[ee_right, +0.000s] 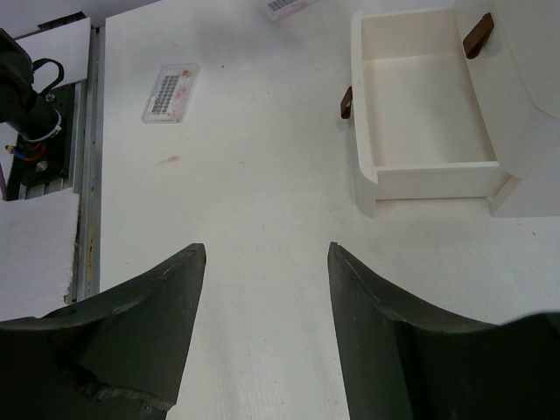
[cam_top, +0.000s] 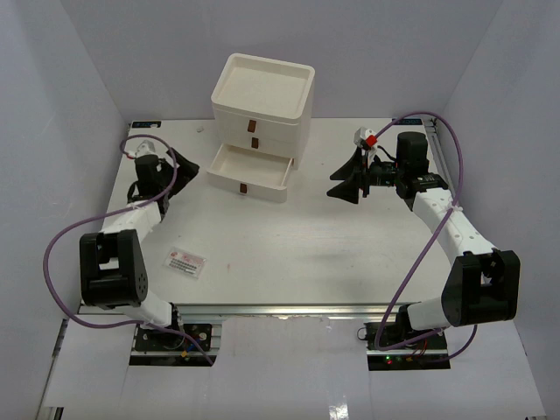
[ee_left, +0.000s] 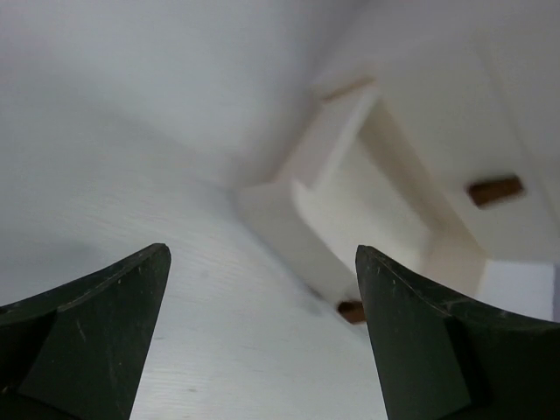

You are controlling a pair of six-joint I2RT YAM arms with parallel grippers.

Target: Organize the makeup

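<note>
Two flat white packets with red print lie on the bench (cam_top: 306, 236). The near packet (cam_top: 186, 262) sits toward the front left, well apart from the chest. The far packet (ee_right: 284, 7) shows only partly, at the top edge of the right wrist view. One cream chest (cam_top: 262, 96) has three drawers, and its bottom drawer (cam_top: 249, 168) is pulled out. The left tool (ee_left: 262, 252), left of that drawer, has its fingers apart and grips nothing. The right tool (ee_right: 266, 248), right of the chest, is likewise spread and grips nothing.

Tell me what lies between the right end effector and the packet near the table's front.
Bare table, save a faint red smudge near the packet; the right wrist view shows it.
</note>
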